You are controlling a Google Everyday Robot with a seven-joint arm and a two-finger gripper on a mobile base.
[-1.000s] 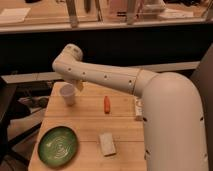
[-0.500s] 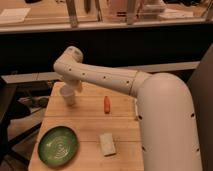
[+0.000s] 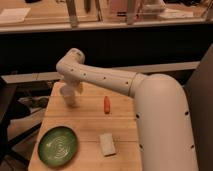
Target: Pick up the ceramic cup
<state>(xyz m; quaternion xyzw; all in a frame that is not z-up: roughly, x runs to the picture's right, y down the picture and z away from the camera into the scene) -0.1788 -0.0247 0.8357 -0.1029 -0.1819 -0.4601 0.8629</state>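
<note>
The ceramic cup (image 3: pixel 68 97) is small and pale. It stands upright at the back left of the wooden table (image 3: pixel 90 125). My white arm reaches in from the right and bends down over it. The gripper (image 3: pixel 71 88) is well above the cup's rim. The cup rests on the table.
A green plate (image 3: pixel 57 145) lies at the front left of the table. A small orange object (image 3: pixel 106 104) lies at mid-table, right of the cup. A white block (image 3: pixel 106 143) lies near the front edge. A dark counter runs behind the table.
The gripper has come down a little but is still above the cup's rim. The cup, plate, orange object and white block have not moved.
</note>
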